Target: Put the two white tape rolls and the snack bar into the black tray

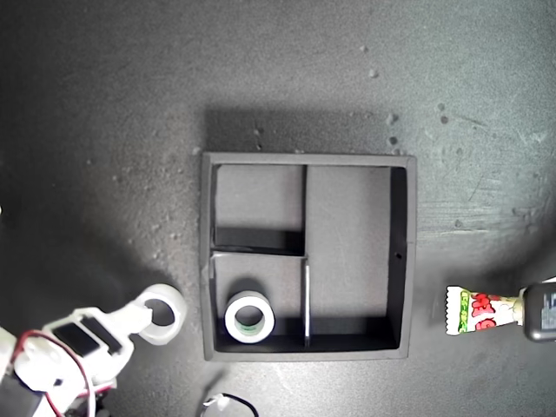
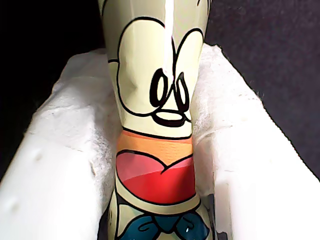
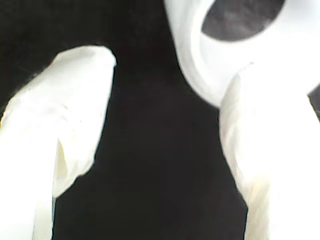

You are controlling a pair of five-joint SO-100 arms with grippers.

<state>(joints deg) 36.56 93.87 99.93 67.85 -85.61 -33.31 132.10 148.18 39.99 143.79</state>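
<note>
Look at the exterior view: the tray [image 1: 401, 261] sits in the middle of the dark worktop [image 1: 104, 130], square to the camera. Its two small compartments are stacked on that view's left and the long compartment is on that view's right.

The green-cored roll [image 1: 250, 317] lies flat in the lower small compartment. It sits near the tray's left wall and shows its round hole to the camera.

The plain roll [image 1: 162, 314] is outside the tray, on the worktop just beside the tray's left wall in the exterior view. My second gripper [image 1: 139, 321] reaches in from that view's lower left corner, and its white tip meets this roll. In the second wrist view you see the fingers [image 3: 75, 110] spread wide with bare dark worktop between them. The plain roll [image 3: 210, 60] lies beyond one finger, touching or just behind its tip. So my second gripper [image 3: 167, 70] is released and grasps nothing.

The snack bar [image 1: 473, 313] is also outside the tray, well off its right wall in the exterior view, with its crimped end pointing toward the tray. My first gripper [image 1: 526, 313] comes in from that view's right edge and has the bar's far end. In the first wrist view the snack bar [image 2: 155, 100] runs lengthwise between the two white padded fingers [image 2: 60, 170]. Both pads press against its sides, so my first gripper [image 2: 157, 165] is clenched on the snack bar.
</note>
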